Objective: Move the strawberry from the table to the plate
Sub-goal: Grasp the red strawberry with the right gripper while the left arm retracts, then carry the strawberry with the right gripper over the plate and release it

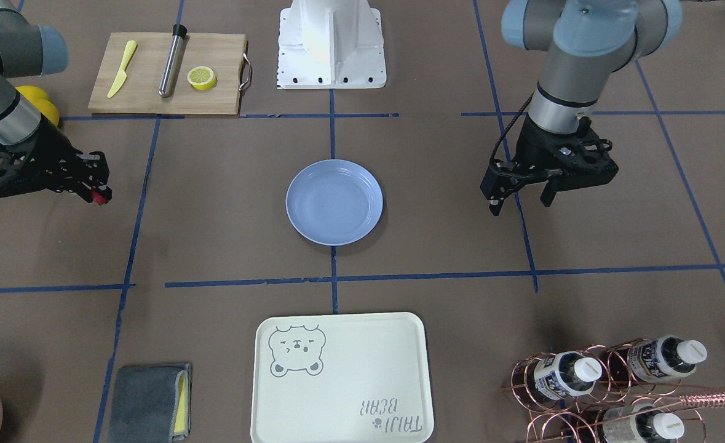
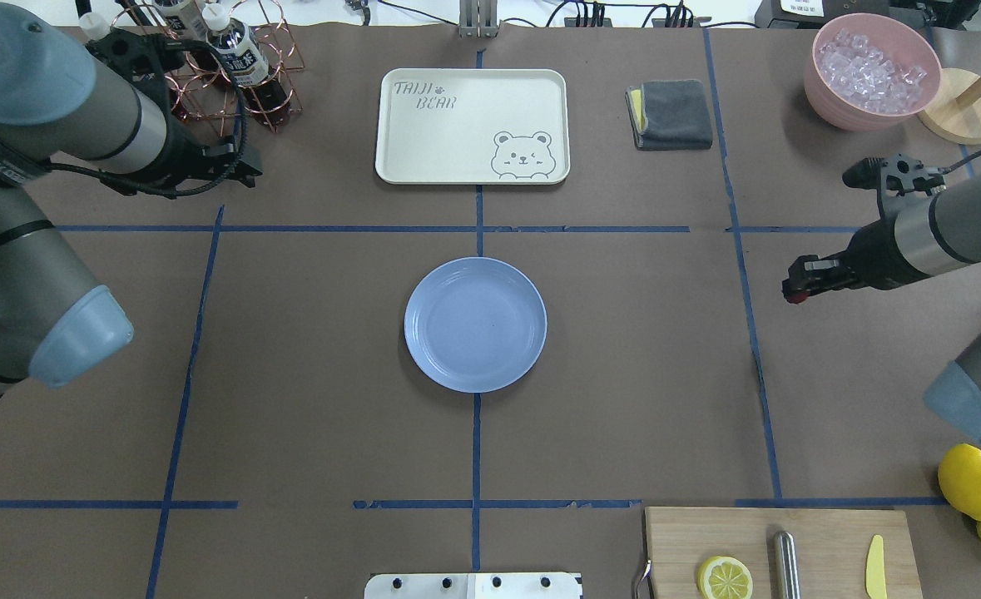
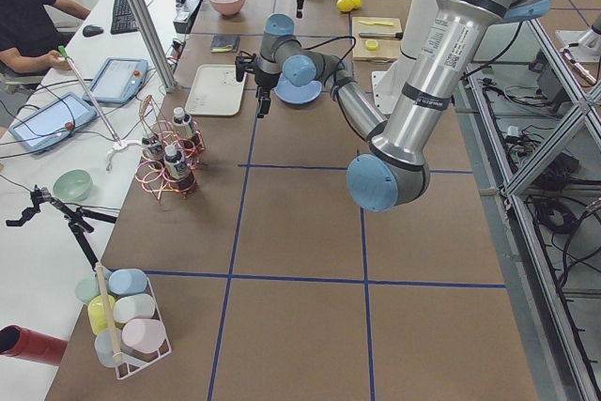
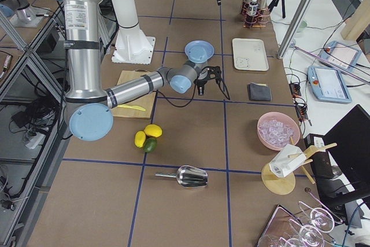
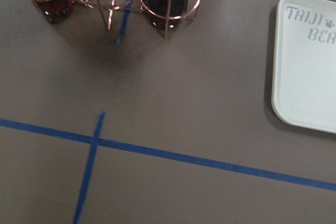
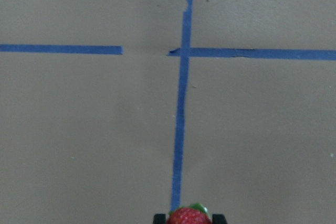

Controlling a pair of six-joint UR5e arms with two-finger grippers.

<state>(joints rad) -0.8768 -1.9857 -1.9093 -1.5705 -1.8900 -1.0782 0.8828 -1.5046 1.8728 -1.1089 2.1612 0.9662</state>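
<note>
**Right gripper closed on the strawberry, well apart from the plate**

Right gripper [image 1: 95, 195]: its two black fingers are closed on the strawberry [image 6: 187, 216], which shows in the right wrist view as a red berry with a green tip pinched between them. The berry is held above the brown table [image 1: 227, 203], over a blue tape line [image 6: 180, 129] that runs away from the fingers to a crossing line. In the overhead view the gripper lies to the right of the pale blue plate [image 1: 334, 202], well apart from it and on the far side of a tape line. The plate sits at the table's centre with nothing on it.

Left gripper [image 1: 520, 203]: jaws stand apart with nothing between them, hovering over the table on the other side of the plate, near the copper bottle rack [image 1: 608, 381].

Surroundings: a cream bear tray [image 1: 340, 381] lies beyond the plate from the robot, with a folded grey cloth [image 1: 150, 403] beside it. On the robot's right a wooden cutting board [image 1: 147, 92] carries a lemon half [image 1: 202, 77], a metal cylinder [image 1: 171, 60] and a yellow knife [image 1: 121, 69]. Whole lemons [image 2: 971, 481] lie just beside the board.
</note>
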